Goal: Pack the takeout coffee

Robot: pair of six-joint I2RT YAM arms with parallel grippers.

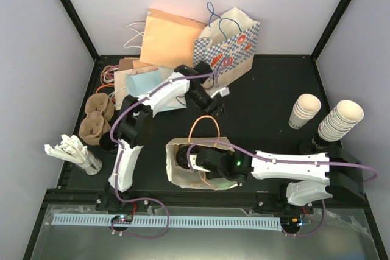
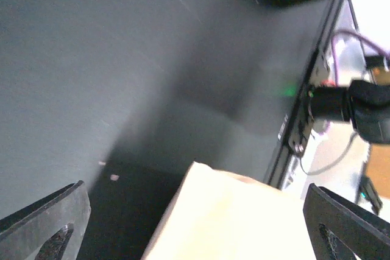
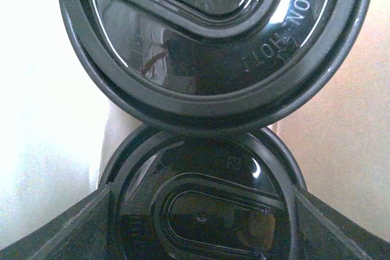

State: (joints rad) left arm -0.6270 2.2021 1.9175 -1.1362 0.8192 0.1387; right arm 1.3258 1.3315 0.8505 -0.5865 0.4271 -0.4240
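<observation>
Black worktop (image 1: pixel 268 89), walled on three sides. At its far edge, approx centre, stand a plain tan paper bag (image 1: pixel 170 38) and a blue-check gift bag w/ red-and-white rounds (image 1: pixel 231 47), touching each other.

Near edge, centre: a brown paper bag w/ orange cord handle (image 1: pixel 173 175) stands upright, handle pointing to the far edge. The white right arm (image 1: pixel 292 165) reaches in from the near right corner, its front end inside that bag.

The white left arm (image 1: pixel 131 150) rises from the near left corner and bends toward the worktop's middle. The left gripper (image 1: pixel 210 100) hangs just beyond the orange handle. In the left wrist view its jaws stand wide apart w/ nothing btwn them; a pale paper corner (image 2: pixel 231 217) lies below, not touching either finger.

Right edge: two stacks of lidless cream paper cups (image 1: pixel 341 120), one taller, one shorter, near each other.

Inside the brown bag, per the right wrist view: the small cream-white paper cup w/ black round plastic lid (image 3: pixel 201 211) sits btwn the fingers of the right gripper (image 3: pixel 201 190), which press its lid rim on both sides, i.e. gripped. Just ahead, touching it rim to rim, a second black-lidded cup (image 3: pixel 213 47), lid embossed w/ a hot-caution text. Bag walls read bright whitish on the left, tan-brown on the right.
</observation>
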